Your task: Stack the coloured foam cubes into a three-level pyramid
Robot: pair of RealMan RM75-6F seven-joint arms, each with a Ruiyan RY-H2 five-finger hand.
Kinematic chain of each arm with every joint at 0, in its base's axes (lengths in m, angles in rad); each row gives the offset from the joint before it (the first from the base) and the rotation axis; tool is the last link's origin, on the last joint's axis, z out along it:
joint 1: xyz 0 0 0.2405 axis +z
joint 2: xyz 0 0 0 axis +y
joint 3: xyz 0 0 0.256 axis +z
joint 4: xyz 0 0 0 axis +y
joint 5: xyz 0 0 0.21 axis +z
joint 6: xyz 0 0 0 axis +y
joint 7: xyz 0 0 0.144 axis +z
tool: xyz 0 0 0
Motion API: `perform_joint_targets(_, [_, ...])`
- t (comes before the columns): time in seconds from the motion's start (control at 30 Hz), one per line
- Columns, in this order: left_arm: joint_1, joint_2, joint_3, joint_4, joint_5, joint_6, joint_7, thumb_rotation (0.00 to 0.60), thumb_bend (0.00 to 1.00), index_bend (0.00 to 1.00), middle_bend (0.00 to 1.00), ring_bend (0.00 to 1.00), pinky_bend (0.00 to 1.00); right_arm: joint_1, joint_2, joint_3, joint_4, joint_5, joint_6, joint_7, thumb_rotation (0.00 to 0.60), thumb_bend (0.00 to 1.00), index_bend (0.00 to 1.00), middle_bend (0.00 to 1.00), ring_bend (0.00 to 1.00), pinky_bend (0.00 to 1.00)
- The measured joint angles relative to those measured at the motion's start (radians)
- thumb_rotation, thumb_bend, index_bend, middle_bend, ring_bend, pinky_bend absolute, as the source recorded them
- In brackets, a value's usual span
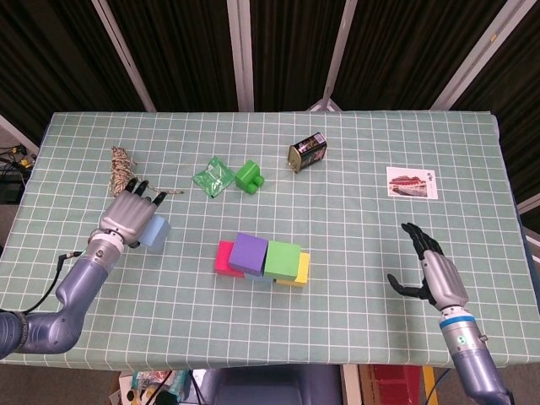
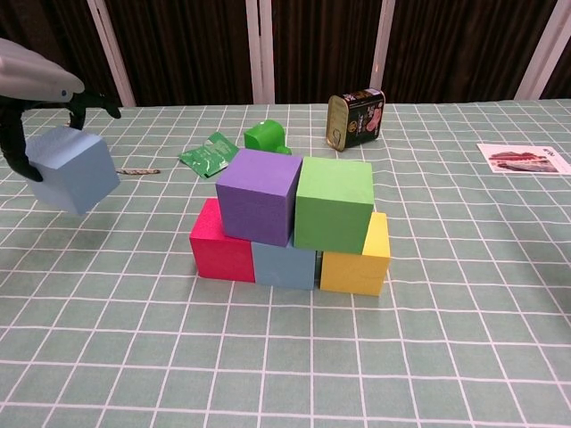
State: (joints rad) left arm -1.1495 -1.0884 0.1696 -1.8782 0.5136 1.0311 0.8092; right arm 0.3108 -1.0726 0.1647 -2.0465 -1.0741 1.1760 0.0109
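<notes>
Green gridded tablecloth (image 1: 354, 278) over a table, seen from head and chest views. Near the front-centre stands a two-level stack of foam cubes: a bottom row of a pink-red cube (image 2: 220, 251), a light blue cube (image 2: 284, 266) and a yellow cube (image 2: 359, 262), touching side by side, with a purple cube (image 2: 258, 195) and a green cube (image 2: 334, 203) resting on top (the pair touch each other). The left hand (image 1: 128, 216), toward the left edge of the table, grips a second pale blue foam cube (image 2: 75, 168), thumb on its near side and fingers on its far side, held clear of the cloth, well apart from the stack. The right hand (image 1: 432, 268), near the front-right corner, holds nothing, its fingers spread apart above the cloth. Toward the far side lie a small green plastic block (image 1: 249, 176) just beside a crumpled green foil packet (image 1: 212, 178), and a dark tin can on its side (image 1: 308, 153) to their right. A coil of tan rope (image 1: 125, 169) lies near the left edge, just beyond the left hand; a printed picture card (image 1: 412, 182) lies flat toward the right edge.
</notes>
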Motion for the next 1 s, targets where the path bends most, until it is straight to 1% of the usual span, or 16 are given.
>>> perform_joint_targets(0.17, [0.036, -0.037, 0.000, -0.019, -0.005, 0.059, 0.006, 0.600, 0.28, 0.01, 0.45, 0.00, 0.00, -0.001, 0.000, -0.002, -0.001, -0.004, 0.000, 0.002, 0.600, 0.35, 0.00, 0.00, 0.00, 0.00])
perform_joint_targets(0.37, [0.069, -0.094, -0.016, -0.029, -0.048, 0.130, 0.031, 0.600, 0.27, 0.01, 0.44, 0.00, 0.00, -0.002, 0.001, -0.002, -0.002, -0.008, 0.002, 0.006, 0.600, 0.35, 0.00, 0.00, 0.00, 0.00])
perform_joint_targets(0.53, [0.084, -0.129, -0.035, -0.032, -0.113, 0.162, 0.059, 0.600, 0.28, 0.01, 0.43, 0.00, 0.00, -0.003, 0.003, -0.003, -0.004, -0.010, 0.000, 0.009, 0.600, 0.35, 0.00, 0.00, 0.00, 0.00])
perform_joint_targets(0.67, [0.098, -0.164, -0.054, -0.020, -0.142, 0.179, 0.071, 0.600, 0.27, 0.00, 0.42, 0.00, 0.00, -0.003, 0.004, -0.003, -0.005, -0.012, 0.000, 0.011, 0.600, 0.35, 0.00, 0.00, 0.00, 0.00])
perform_joint_targets(0.87, [0.117, -0.203, -0.064, 0.007, -0.140, 0.188, 0.087, 0.600, 0.27, 0.00, 0.31, 0.00, 0.00, -0.003, 0.004, -0.004, -0.005, -0.014, 0.001, 0.009, 0.600, 0.35, 0.00, 0.00, 0.00, 0.00])
perform_joint_targets(1.0, [0.130, -0.225, -0.080, 0.021, -0.142, 0.192, 0.089, 0.600, 0.23, 0.00, 0.22, 0.00, 0.00, -0.003, 0.003, -0.005, -0.005, -0.014, 0.002, 0.008, 0.600, 0.35, 0.00, 0.00, 0.00, 0.00])
